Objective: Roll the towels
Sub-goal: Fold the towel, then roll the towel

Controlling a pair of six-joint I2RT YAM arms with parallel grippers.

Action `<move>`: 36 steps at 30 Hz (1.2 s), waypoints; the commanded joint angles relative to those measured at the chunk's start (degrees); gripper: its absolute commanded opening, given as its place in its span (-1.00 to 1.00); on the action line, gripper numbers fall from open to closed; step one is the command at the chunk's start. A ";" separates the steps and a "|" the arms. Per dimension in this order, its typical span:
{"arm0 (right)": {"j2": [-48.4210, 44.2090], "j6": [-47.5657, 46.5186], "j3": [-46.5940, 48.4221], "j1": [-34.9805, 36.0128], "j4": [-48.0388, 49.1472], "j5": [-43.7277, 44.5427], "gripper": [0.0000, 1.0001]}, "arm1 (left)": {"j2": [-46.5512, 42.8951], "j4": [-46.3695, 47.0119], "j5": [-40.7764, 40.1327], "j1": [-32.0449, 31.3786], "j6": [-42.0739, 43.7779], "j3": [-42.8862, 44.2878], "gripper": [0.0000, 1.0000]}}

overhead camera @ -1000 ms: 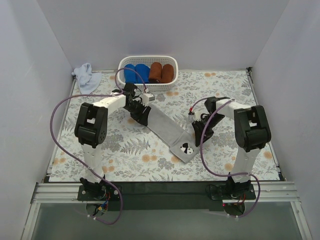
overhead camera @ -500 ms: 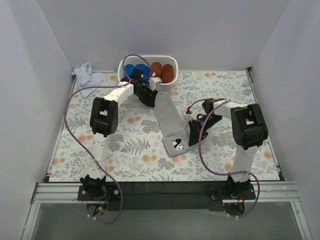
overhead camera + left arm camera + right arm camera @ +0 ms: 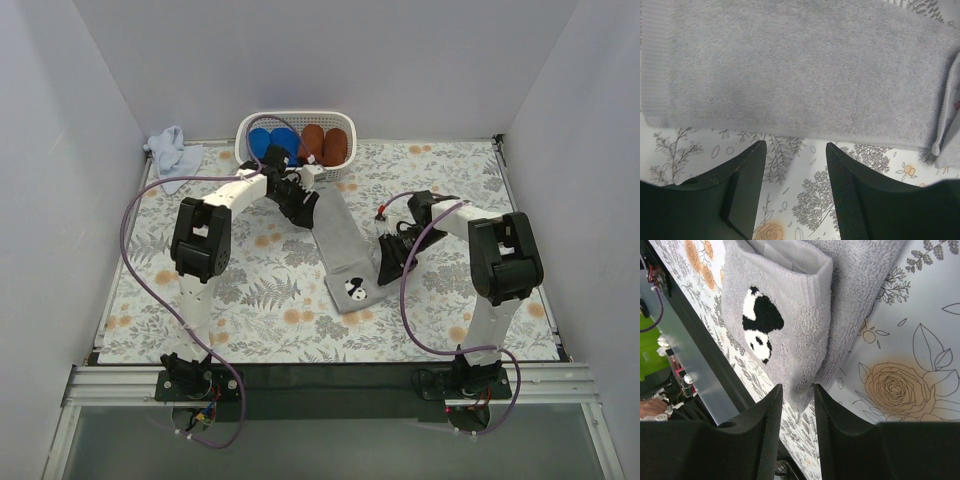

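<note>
The grey towel (image 3: 338, 245) lies flat as a long strip on the floral cloth, and its near end, with a panda patch (image 3: 354, 291), is folded over. My left gripper (image 3: 305, 203) is open and empty at the strip's far end. In the left wrist view the towel (image 3: 790, 70) lies just beyond the left gripper (image 3: 795, 145), with only floral cloth between the jaws. My right gripper (image 3: 383, 270) is at the near right corner. In the right wrist view it (image 3: 798, 387) is part open around the folded corner of the towel (image 3: 805, 340). The pale blue towel (image 3: 172, 152) lies crumpled at the back left.
A white basket (image 3: 295, 121) at the back holds two bright blue cloth rolls (image 3: 272, 142) and two rust-brown rolls (image 3: 325, 143), close behind my left gripper. White walls enclose the sides. A black rail (image 3: 320, 375) runs along the near edge.
The grey towel swung from a diagonal to a nearly straight strip as my left gripper carried its far end toward the basket. The left gripper then let go. The right gripper shifted slightly left.
</note>
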 commanded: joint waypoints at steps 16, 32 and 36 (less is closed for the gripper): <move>-0.30 -0.17 -4.01 1.54 0.07 0.88 -0.97 | 3.00 -0.08 -2.94 -2.97 1.08 0.84 -0.45; -0.99 0.79 -5.85 3.29 0.69 -3.26 -0.77 | 5.99 -0.86 -2.18 -2.97 6.08 6.80 -0.32; -2.66 1.06 -5.86 2.34 0.08 -0.53 -0.35 | 6.34 -1.92 -0.67 -2.97 7.58 9.43 -0.21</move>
